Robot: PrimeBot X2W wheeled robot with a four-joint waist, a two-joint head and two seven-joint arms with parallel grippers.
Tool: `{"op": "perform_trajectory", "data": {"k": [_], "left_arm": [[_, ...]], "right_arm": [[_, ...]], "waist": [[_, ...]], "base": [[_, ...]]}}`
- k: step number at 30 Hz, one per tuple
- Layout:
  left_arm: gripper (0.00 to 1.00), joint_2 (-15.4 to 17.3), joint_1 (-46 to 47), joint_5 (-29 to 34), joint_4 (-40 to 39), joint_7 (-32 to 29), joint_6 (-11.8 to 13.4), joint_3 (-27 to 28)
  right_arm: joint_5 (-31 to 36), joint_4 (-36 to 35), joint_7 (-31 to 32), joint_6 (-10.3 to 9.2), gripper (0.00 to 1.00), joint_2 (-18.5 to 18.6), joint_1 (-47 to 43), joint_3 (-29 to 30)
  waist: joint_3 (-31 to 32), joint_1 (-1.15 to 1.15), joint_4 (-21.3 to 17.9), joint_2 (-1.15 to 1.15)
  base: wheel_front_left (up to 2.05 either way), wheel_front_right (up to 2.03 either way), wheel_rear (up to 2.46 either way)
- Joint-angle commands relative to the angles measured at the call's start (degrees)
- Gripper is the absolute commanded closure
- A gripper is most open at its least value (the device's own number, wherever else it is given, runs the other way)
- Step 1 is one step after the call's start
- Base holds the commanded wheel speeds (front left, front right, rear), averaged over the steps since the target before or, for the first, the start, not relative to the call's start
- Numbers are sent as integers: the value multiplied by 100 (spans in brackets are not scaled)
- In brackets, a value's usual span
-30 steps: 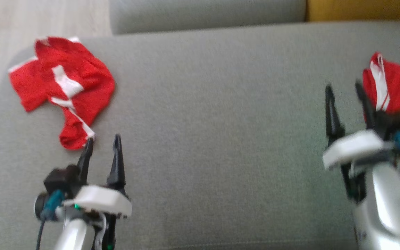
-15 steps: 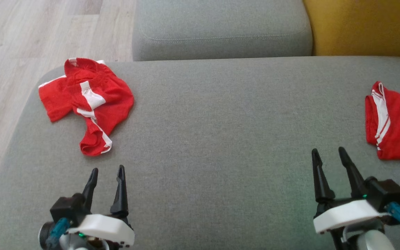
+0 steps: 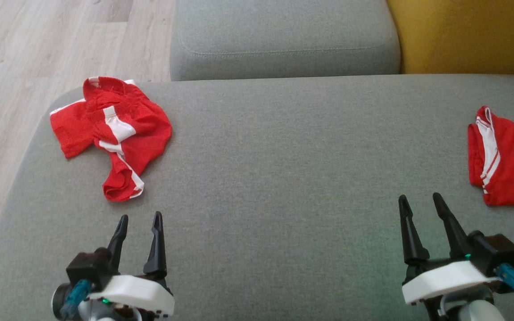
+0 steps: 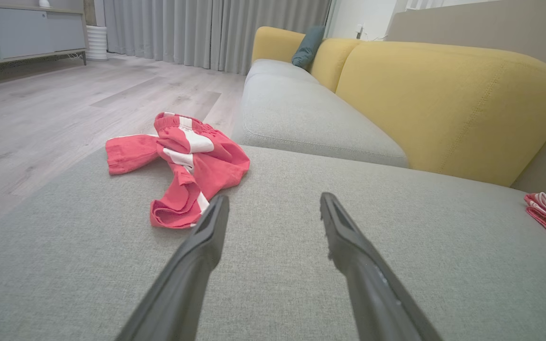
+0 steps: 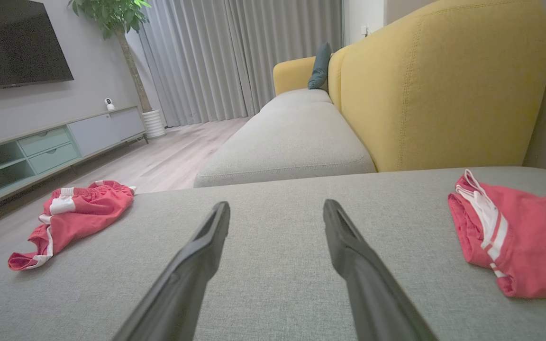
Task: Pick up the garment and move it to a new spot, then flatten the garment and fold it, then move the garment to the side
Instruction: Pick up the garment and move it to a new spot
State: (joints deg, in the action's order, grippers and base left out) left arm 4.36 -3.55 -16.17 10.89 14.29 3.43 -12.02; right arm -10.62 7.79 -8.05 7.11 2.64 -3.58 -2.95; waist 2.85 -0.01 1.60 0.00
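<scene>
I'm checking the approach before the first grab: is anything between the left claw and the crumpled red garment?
Nothing visible. Only bare grey cushion lies between the open left claw and the crumpled red garment. The other red garment lies far off by the right claw.

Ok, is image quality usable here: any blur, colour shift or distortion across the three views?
Head view: sharp, evenly lit, crumpled red-and-white garment saturated red. Left wrist view: same garment reads washed-out pink, dark fingers soft up close. Right wrist view: same pink cast on the second red-and-white garment.
</scene>
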Motion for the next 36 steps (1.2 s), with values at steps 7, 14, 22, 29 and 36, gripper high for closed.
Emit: {"op": "perform_trajectory", "data": {"k": [7,14,22,29,36], "left_arm": [[0,-51,160,120,-163,71,-95,287],[0,-69,198,190,-212,71,-125,308],[0,-23,215,243,-258,71,-144,391],[0,45,176,250,-294,71,-155,458],[0,60,134,222,-401,71,-128,561]], "right_arm": [[-16,-269,-1,37,0,24,72,-111],[-42,-319,-14,37,0,24,33,-157],[-133,-284,-82,37,0,24,33,-252],[-203,-230,-143,37,0,24,79,-365],[-191,-204,-150,37,0,24,233,-535]], "waist": [[-9,1,67,0],[-2,1,537,0],[39,1,1585,0],[50,1,2384,0],[-93,1,2725,0]], "base": [[0,0,0],[0,0,0],[0,0,0],[0,0,0],[0,0,0]]}}
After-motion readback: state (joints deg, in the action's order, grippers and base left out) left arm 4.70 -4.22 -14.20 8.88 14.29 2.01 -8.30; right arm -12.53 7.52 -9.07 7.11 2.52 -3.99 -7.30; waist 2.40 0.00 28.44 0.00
